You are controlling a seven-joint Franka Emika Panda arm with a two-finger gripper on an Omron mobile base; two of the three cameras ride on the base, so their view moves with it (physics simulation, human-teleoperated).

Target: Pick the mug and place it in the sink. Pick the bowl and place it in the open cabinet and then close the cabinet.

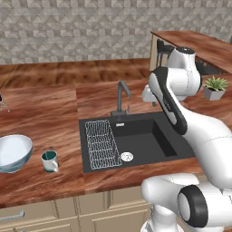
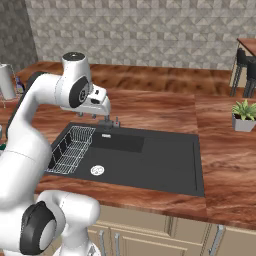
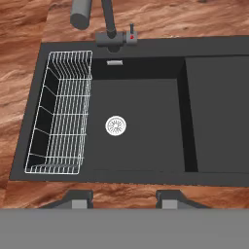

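Note:
The small teal-green mug [image 1: 50, 161] with a white handle stands on the wooden counter left of the sink, just right of the large white bowl [image 1: 13, 152]. The black sink [image 1: 145, 136] [image 3: 141, 141] lies directly below my gripper [image 3: 125, 199] [image 2: 95, 114], which hovers above its front edge. The two fingertips [image 3: 78, 199] stand wide apart, open, with nothing between them. In the sink's left part stands a white wire rack [image 3: 61, 112], and the round drain [image 3: 115, 126] is at the middle. The cabinet is under the counter.
The dark grey faucet [image 1: 121, 93] [image 3: 104, 24] rises behind the basin. A potted plant [image 1: 214, 87] [image 2: 244, 116] stands on the counter to the right. A raised wooden bar with stools [image 2: 245, 70] is at the far right. Beige drawer fronts [image 1: 27, 217] run under the counter.

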